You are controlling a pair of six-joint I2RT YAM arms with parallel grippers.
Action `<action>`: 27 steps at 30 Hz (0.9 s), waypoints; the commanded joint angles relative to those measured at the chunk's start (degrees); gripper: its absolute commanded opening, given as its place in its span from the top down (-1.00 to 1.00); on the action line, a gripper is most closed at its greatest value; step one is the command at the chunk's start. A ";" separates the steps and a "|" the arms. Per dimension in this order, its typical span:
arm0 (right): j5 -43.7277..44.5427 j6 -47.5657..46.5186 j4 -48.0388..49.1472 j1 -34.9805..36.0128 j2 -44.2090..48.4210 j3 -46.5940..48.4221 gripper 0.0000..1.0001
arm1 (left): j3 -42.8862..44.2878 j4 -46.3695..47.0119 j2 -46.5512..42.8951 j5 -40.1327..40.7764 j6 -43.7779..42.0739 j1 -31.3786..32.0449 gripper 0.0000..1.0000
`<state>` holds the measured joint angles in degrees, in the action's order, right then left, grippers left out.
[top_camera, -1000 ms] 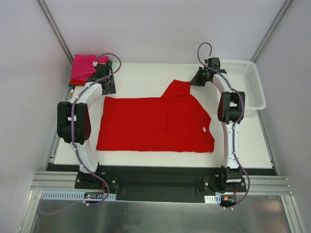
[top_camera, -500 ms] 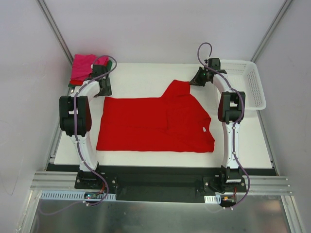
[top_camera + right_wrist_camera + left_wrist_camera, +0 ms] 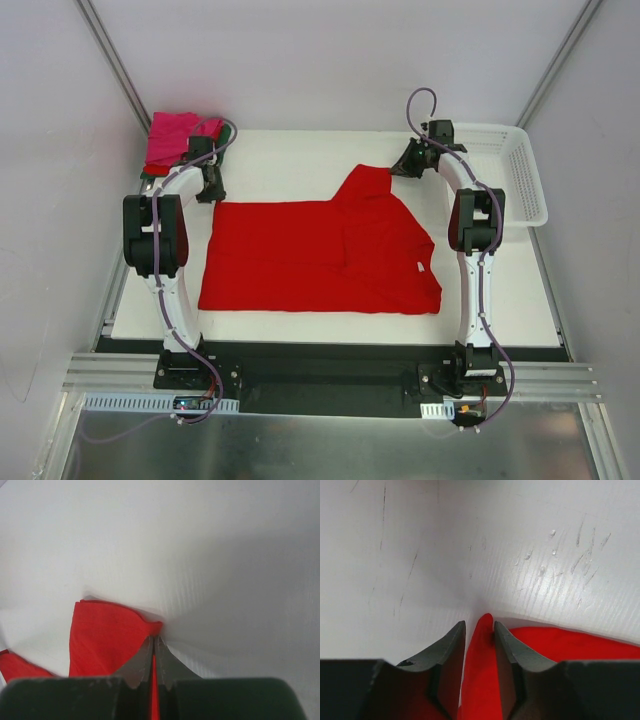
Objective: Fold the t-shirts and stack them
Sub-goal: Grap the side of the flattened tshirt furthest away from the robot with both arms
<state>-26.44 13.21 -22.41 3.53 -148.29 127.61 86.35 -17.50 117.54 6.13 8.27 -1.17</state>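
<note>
A: Red t-shirt point(image 3: 300, 255): where is it laid, which way?
B: Spread mid-table point(image 3: 290, 160), long axis L-R. One part is folded over on the R half, and a corner is drawn to a point toward the far R.
A: Grips?
B: That point is pinched by the right gripper point(image 3: 154, 640), fingers nearly touching, only a sliver of cloth between. At the far-L corner a ridge of cloth is between the left gripper's still-closing fingers, gap narrow and filled with red.
A: Counts?
B: 1 red shirt spread out. 1 pink t-shirt point(image 3: 170, 138) is seen folded at the far-L corner; anything under it can't be told. 1 basket point(image 3: 528, 185), far R.
</note>
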 commanded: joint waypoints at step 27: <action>-1.78 1.55 -2.81 -1.24 0.81 -1.05 0.98 | -2.06 -0.78 -3.98 -2.09 0.96 0.03 0.53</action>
<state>-27.62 13.93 -22.98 3.09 -148.29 127.04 84.86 -17.52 117.43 4.62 8.43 -1.17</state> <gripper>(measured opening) 0.018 0.247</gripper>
